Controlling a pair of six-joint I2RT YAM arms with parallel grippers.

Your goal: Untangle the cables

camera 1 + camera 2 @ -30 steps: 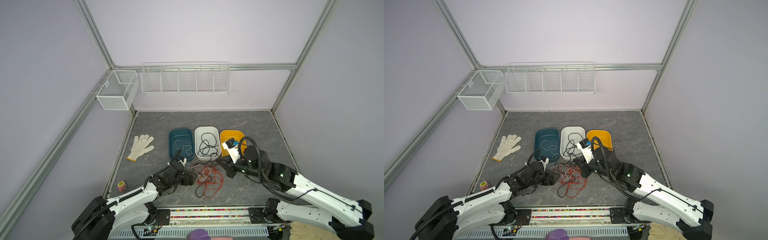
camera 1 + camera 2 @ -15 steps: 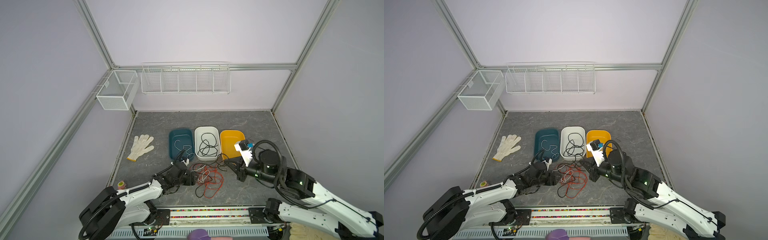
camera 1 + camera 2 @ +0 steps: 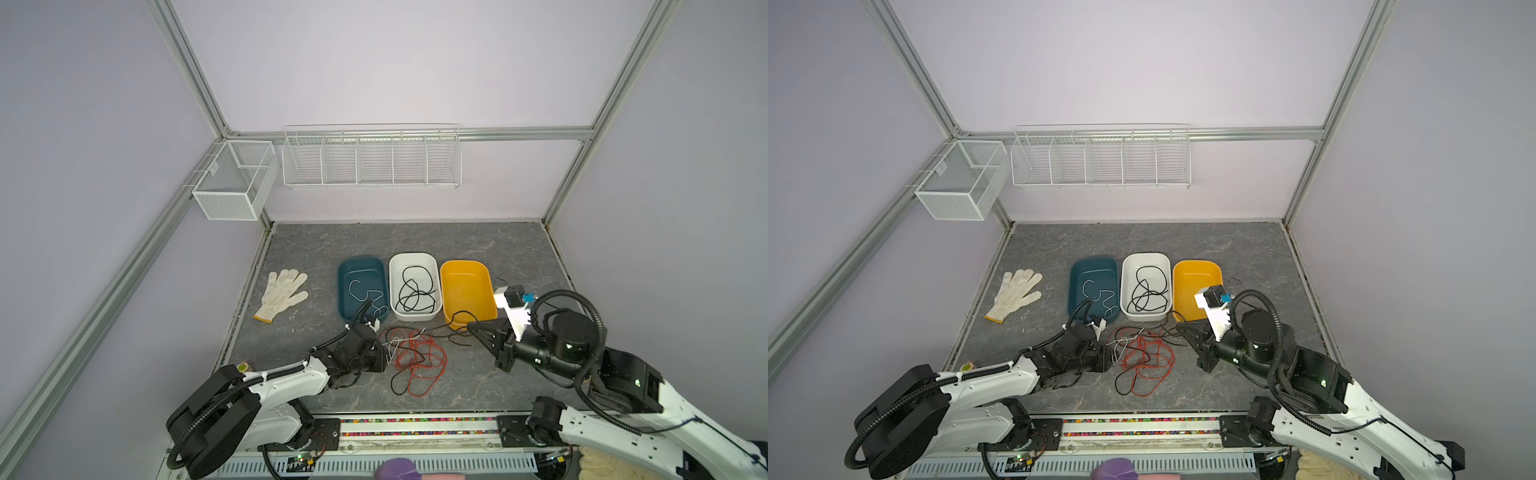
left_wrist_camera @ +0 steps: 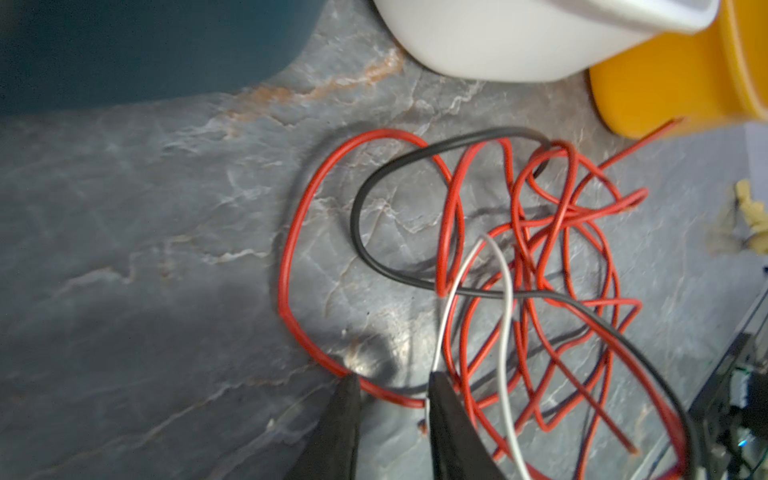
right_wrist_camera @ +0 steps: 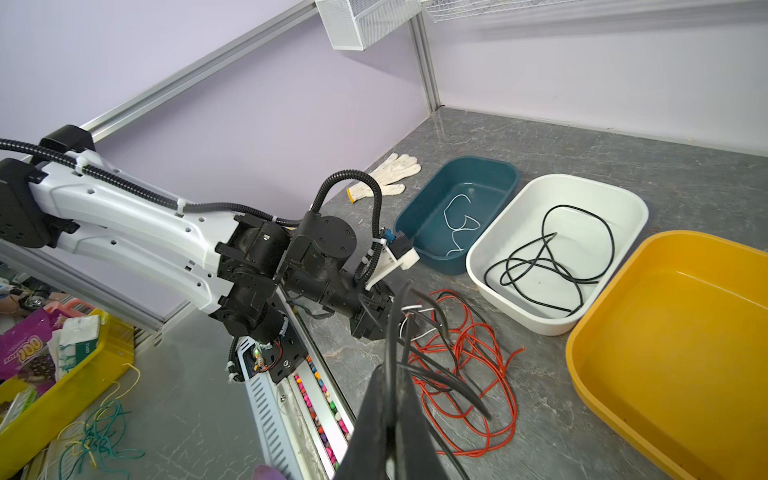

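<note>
R gripper [image 3: 472,325] back right — clenched on black cable [image 5: 395,316] | L gripper [image 4: 392,380] jaws apart astride red cable [image 4: 286,249] — near white tub [image 4: 519,41] edge

Grey marbled tabletop [image 3: 415,241], three tubs [image 3: 417,316], glove [image 3: 282,293], tangled cables [image 3: 419,357]

The left wrist view is soft all over. The left gripper [image 4: 390,399] runs off the edge there, so only two dark fingertips [image 4: 345,415] show, standing apart. I can't tell whether the white cable [image 4: 504,332] touches one of them. The teal tray [image 4: 124,45], white tray [image 4: 519,37] and yellow tray [image 4: 665,83] are cropped too. In the right wrist view the right gripper [image 5: 390,374] is also cut off, its tips pressed onto a blurred black cable [image 5: 395,316]. In a top view a purple thing [image 3: 395,470] and a cream cloth [image 3: 602,463] are sliced by the bottom edge.
</note>
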